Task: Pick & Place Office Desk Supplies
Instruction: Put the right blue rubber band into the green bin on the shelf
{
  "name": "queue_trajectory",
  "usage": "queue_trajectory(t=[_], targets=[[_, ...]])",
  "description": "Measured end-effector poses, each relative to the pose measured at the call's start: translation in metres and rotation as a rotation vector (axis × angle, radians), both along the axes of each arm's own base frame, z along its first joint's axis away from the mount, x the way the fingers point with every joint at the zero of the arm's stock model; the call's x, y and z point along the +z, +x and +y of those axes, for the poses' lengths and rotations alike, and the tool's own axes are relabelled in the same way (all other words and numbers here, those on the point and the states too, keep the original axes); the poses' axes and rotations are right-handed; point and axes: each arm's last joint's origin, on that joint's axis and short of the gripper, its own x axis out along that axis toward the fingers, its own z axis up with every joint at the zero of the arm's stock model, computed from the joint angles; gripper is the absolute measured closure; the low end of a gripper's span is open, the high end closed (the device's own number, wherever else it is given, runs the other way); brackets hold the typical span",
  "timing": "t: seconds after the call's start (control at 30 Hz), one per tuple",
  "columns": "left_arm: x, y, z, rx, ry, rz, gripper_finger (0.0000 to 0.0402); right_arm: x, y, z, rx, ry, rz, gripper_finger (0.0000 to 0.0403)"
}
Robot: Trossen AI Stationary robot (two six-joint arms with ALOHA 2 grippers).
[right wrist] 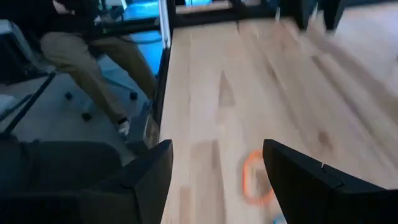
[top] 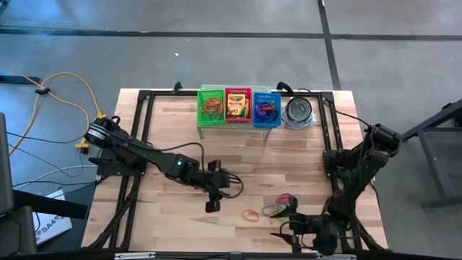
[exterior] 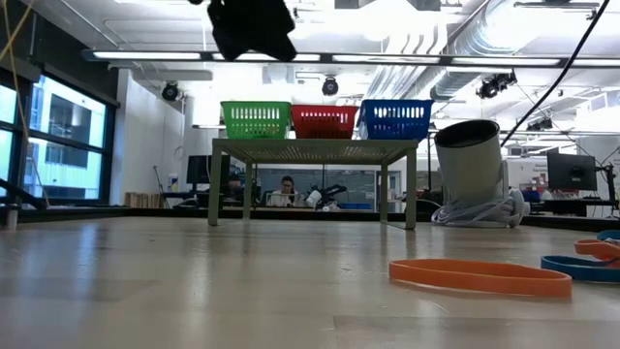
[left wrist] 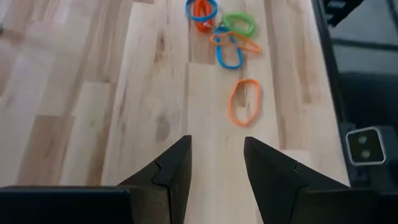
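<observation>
Loose rubber bands lie flat on the wooden table near its front right. A single orange band (top: 250, 215) (left wrist: 244, 101) lies apart from a small cluster of blue, green and red ones (top: 279, 205) (left wrist: 229, 52). My left gripper (left wrist: 217, 143) (top: 229, 193) hovers open above the table left of the orange band, slanting down toward it, with nothing between its fingers. My right gripper (right wrist: 217, 146) (top: 285, 230) is open near the front edge, beside the bands, and holds nothing. A yellow-and-green crayon box (top: 237, 105) sits in the red basket.
Green (top: 212, 107), red (top: 238, 94) and blue (top: 266, 108) mesh baskets stand in a row on a small raised rack at the table's far side, with rubber bands in the green and blue ones. A pale cylindrical device with a coiled cord stands to their right. A seated person's legs show beyond the near edge.
</observation>
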Motion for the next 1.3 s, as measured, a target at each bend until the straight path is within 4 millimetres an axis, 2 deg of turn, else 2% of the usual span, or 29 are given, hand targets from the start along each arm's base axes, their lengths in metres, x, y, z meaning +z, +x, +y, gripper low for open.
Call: queue_trajectory(t=[0.17, 0.33, 0.5, 0.63, 0.8, 0.97, 1.07, 1.3], targets=[[-0.013, 0.0, -0.004, 0.016, -0.056, -0.048, 0.0261, 0.008, 0.016, -0.006, 0.047, -0.105, -0.063, 0.0163], [-0.03, -0.003, -0.009, 0.055, -0.119, -0.04, 0.0261, 0.006, 0.024, -0.011, 0.102, -0.093, -0.02, 0.0165], [-0.035, -0.008, -0.016, 0.067, -0.16, -0.028, 0.0261, 0.005, 0.018, -0.012, 0.137, -0.119, 0.026, 0.0181], [-0.035, -0.011, -0.024, 0.046, -0.164, -0.032, 0.0261, -0.004, 0.009, -0.014, 0.194, -0.175, 0.141, 0.0196], [-0.034, -0.013, -0.029, 0.053, -0.123, -0.061, 0.0261, -0.018, -0.002, -0.023, 0.123, -0.061, 0.365, 0.0215], [-0.033, -0.011, -0.025, 0.085, -0.052, -0.09, 0.0261, -0.025, -0.01, -0.026, 0.06, 0.118, 0.562, 0.0232], [-0.033, -0.009, -0.02, 0.098, -0.04, -0.094, 0.0261, -0.024, -0.009, -0.025, 0.054, 0.158, 0.562, 0.0237], [-0.033, -0.006, -0.013, 0.121, -0.038, -0.095, 0.0261, -0.025, -0.009, -0.027, 0.034, 0.127, 0.548, 0.0237]])
